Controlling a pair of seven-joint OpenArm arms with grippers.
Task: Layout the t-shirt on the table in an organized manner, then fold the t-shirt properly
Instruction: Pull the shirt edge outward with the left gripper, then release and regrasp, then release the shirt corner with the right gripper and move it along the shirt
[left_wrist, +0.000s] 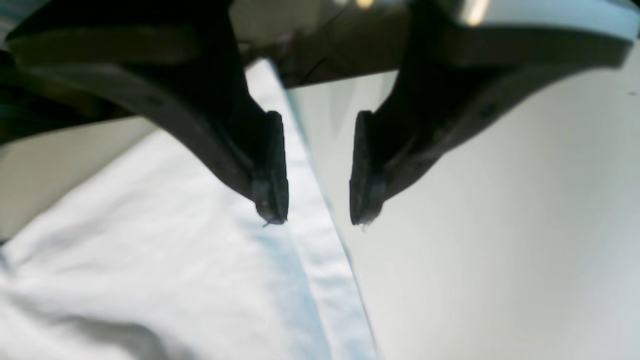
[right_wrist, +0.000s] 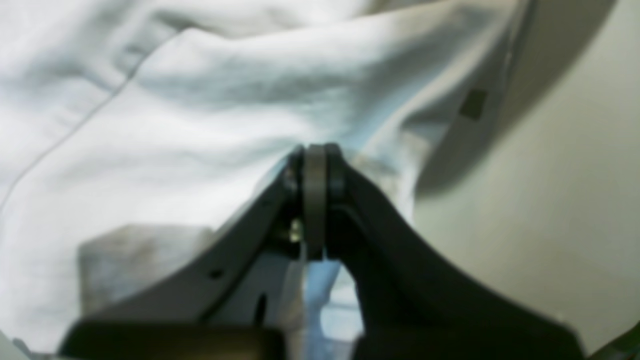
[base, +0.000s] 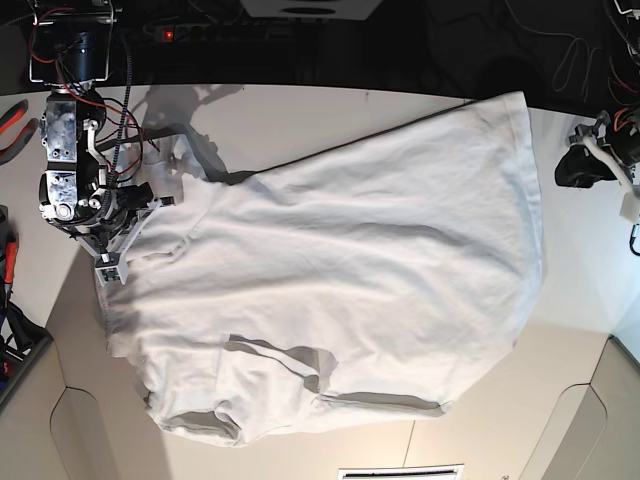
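The white t-shirt (base: 350, 270) lies spread and wrinkled across the table (base: 300, 120), with a folded-over part near the front. At the shirt's left edge, my right gripper (base: 108, 266) is shut on the fabric. The right wrist view shows its pads (right_wrist: 315, 165) pressed together with cloth (right_wrist: 200, 115) draped around them. My left gripper (base: 588, 165) hovers open just off the shirt's right hem. In the left wrist view its fingers (left_wrist: 270, 170) stand apart over the hem (left_wrist: 320, 280) with nothing between them (left_wrist: 317, 216).
Red-handled pliers (base: 14, 118) and other tools lie at the far left. Cables and a power strip (base: 200, 32) run along the back. The table's front edge has angled cut-outs (base: 80, 420) at both corners. Bare tabletop (left_wrist: 500, 225) lies right of the hem.
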